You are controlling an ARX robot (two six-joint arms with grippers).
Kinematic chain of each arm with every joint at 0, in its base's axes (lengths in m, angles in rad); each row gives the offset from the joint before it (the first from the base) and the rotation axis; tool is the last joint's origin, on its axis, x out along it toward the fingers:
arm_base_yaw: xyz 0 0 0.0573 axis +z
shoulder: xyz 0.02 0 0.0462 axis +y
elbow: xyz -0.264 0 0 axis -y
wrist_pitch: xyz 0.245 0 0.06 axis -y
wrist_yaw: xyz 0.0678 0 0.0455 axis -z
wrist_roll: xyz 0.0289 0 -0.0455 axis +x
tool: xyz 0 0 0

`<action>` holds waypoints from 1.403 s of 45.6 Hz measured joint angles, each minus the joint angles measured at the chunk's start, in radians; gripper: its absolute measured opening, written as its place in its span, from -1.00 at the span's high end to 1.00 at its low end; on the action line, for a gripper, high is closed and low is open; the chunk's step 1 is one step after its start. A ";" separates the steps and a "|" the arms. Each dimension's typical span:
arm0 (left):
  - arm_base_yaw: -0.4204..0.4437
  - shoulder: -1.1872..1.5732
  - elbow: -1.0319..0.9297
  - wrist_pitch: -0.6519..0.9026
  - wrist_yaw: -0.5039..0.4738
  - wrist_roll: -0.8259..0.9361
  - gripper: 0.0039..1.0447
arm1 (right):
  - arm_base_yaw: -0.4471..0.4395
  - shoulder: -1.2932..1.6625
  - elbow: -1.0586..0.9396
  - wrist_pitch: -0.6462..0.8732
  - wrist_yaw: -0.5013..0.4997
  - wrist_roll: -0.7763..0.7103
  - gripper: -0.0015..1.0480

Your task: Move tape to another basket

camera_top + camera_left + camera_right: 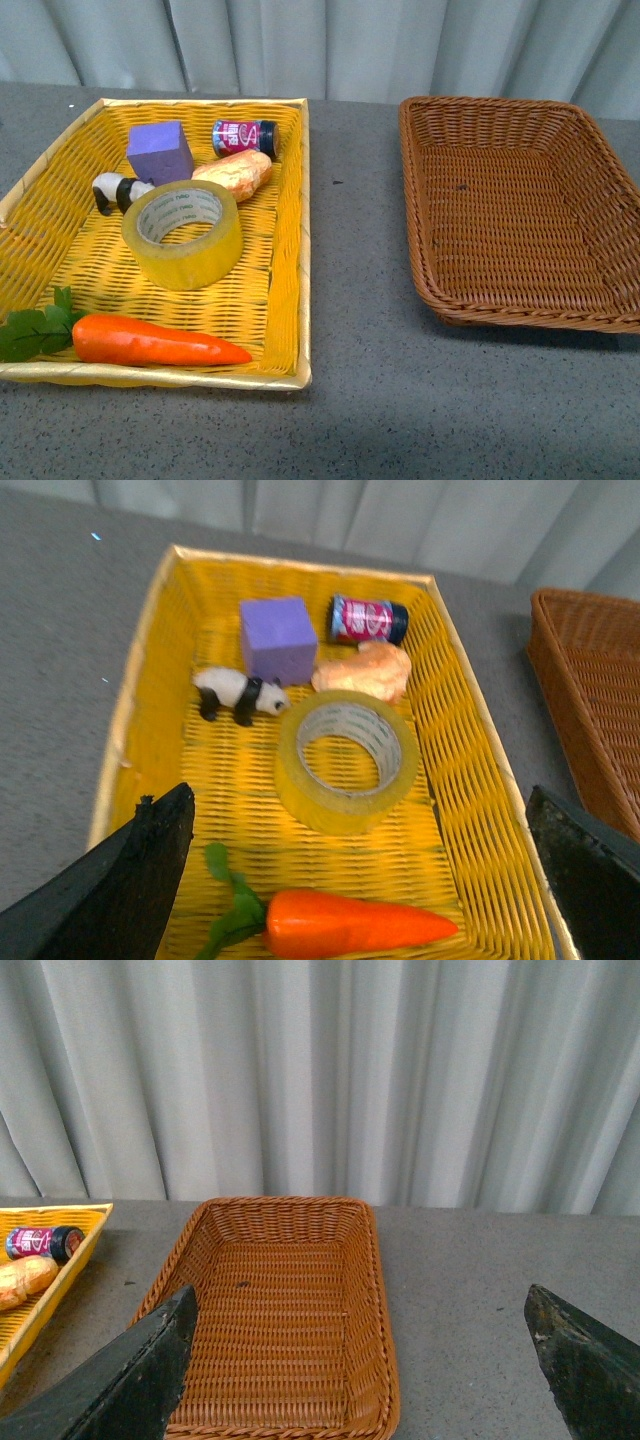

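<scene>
The tape (182, 234) lies flat with its hole facing up, near the middle of the yellow basket (289, 232), which stands on the left part of the grey table (360, 200). Behind the tape in that basket are a purple block (159, 152), a small panda figure (118, 191), a little jar (244, 136) lying on its side and an orange bread-like piece (235, 174) just beside the roll. In front of it a carrot (155, 341) with green leaves lies along the near wall. The brown basket (520, 210) stands to the right, apart from the yellow one, with a strip of bare table between them. In the left wrist view the left end effector (355, 795) hangs in front of the yellow basket, its dark fingers (130, 880) spread wide with the tape ahead of them. In the right wrist view the right end effector (360, 1295) is likewise wide open, in front of the brown basket
</scene>
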 joint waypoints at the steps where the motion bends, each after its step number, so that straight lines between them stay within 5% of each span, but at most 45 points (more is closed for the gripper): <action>1: -0.005 0.043 0.019 -0.002 0.008 0.000 -0.88 | 0.000 0.000 0.000 0.000 0.000 0.000 -0.83; 28: -0.119 0.673 0.446 -0.109 -0.080 -0.035 -0.88 | 0.000 0.000 0.000 0.000 0.000 0.000 -0.83; 45: -0.068 0.871 0.574 -0.222 -0.179 -0.051 -0.88 | 0.000 0.000 0.000 0.000 0.000 0.000 -0.83; 64: -0.068 0.986 0.690 -0.314 -0.181 -0.095 -0.88 | 0.000 0.000 0.000 0.000 0.000 0.000 -0.83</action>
